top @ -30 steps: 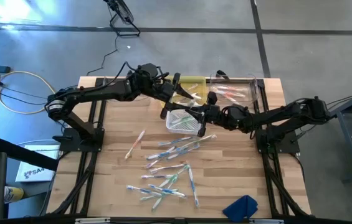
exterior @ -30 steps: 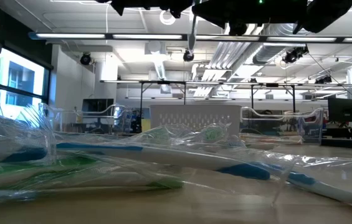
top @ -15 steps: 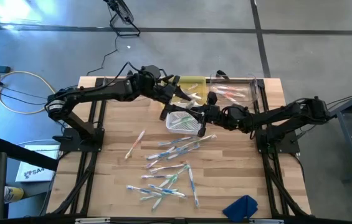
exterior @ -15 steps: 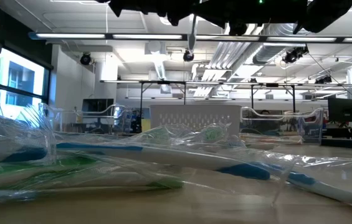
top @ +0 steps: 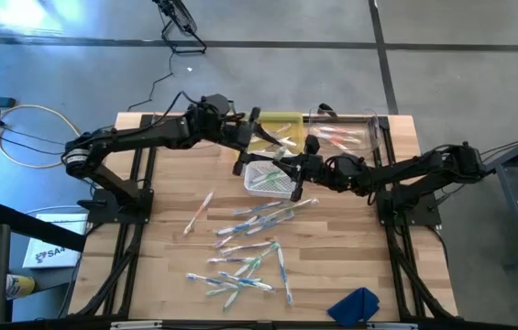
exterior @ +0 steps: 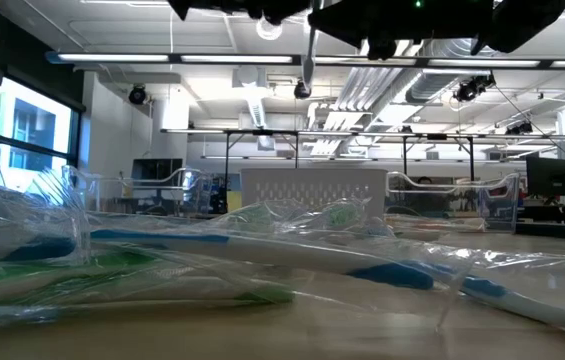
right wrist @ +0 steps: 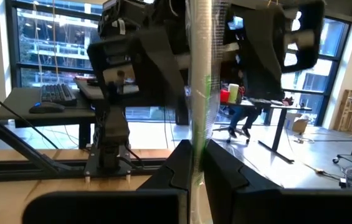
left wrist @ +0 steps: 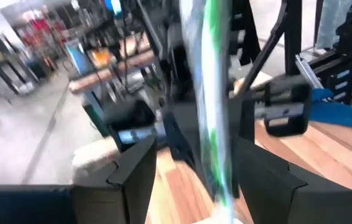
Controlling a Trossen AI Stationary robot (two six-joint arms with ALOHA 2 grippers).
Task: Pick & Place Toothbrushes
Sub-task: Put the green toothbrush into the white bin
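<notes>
since a second ago my left gripper (top: pixel 247 139) has drawn back a little toward its own side, away from the white basket (top: pixel 270 178); its fingers are spread with nothing between them. from above, my right gripper (top: pixel 288 170) sits over that basket, pinching a wrapped green toothbrush (top: pixel 282 161). loose toothbrushes (top: pixel 249 240) lie scattered on the table (top: pixel 167 247) nearer the front, a blue cloth (top: pixel 356 305) at the front edge. low view: wrapped brushes fill the foreground. left wrist: the green brush (left wrist: pixel 213 99) stands upright beyond my parted fingers (left wrist: pixel 132 168). right wrist: my fingers (right wrist: pixel 222 171) press on that brush.
</notes>
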